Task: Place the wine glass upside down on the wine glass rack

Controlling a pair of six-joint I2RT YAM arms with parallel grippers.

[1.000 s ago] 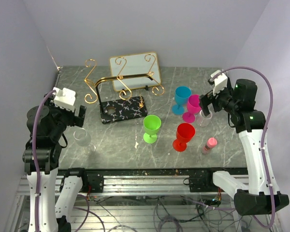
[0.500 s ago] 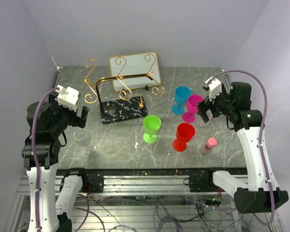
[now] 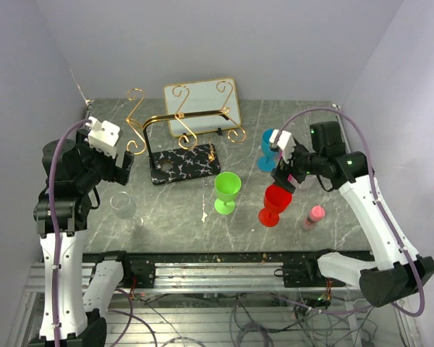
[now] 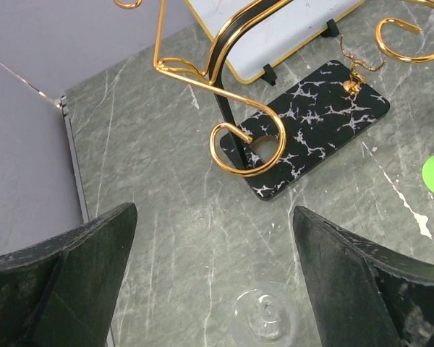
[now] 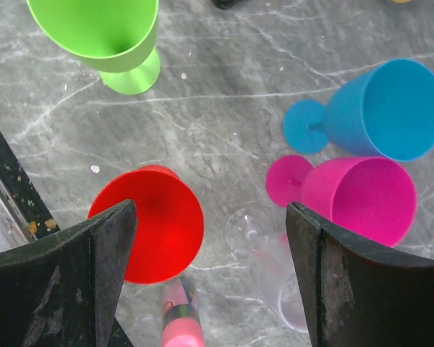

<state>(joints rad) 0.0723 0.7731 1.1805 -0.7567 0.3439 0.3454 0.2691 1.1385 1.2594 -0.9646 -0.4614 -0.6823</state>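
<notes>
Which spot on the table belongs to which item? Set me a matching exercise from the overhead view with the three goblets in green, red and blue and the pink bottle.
Things:
1. green goblet
2. red goblet
3. blue goblet
4. pink bottle

Places:
A. farthest right of the four, towards the near edge
B. closest to the black base of the wine glass rack
C. farthest back of the four
D. between the green goblet and the pink bottle

Pairs: 1-B, 2-D, 3-C, 4-A
</notes>
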